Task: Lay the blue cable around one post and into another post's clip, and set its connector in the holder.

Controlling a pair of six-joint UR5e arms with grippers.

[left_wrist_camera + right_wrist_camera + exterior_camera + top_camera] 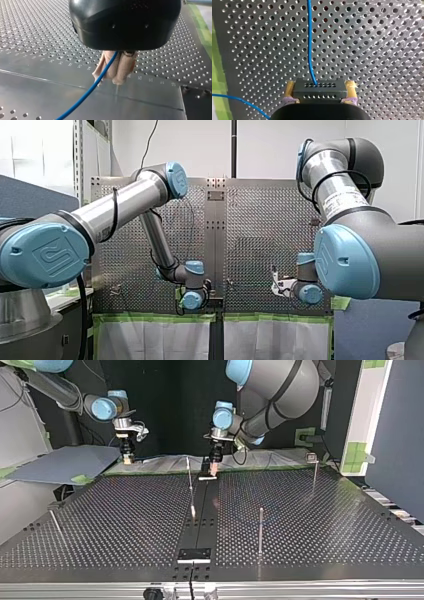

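Note:
In the left wrist view my left gripper (113, 79) has its beige pads shut on the blue cable (82, 97), which runs out from between them over the plate. In the right wrist view my right gripper (320, 84) grips a black connector (319, 96) between its yellow pads. The cable (309, 45) leaves the connector straight ahead. Across the table, my left gripper (214, 466) hangs over the middle strip at the far edge. My right gripper (128, 456) is further to that view's left. A thin post (189, 477) stands beside the left gripper.
More posts stand on the perforated table (125, 520): one at the top view's right front (261, 530), one with a clip at the far right (313, 470), one at the left (55, 522). A black block (194, 554) sits at the near edge. A grey sheet (60, 462) lies far left.

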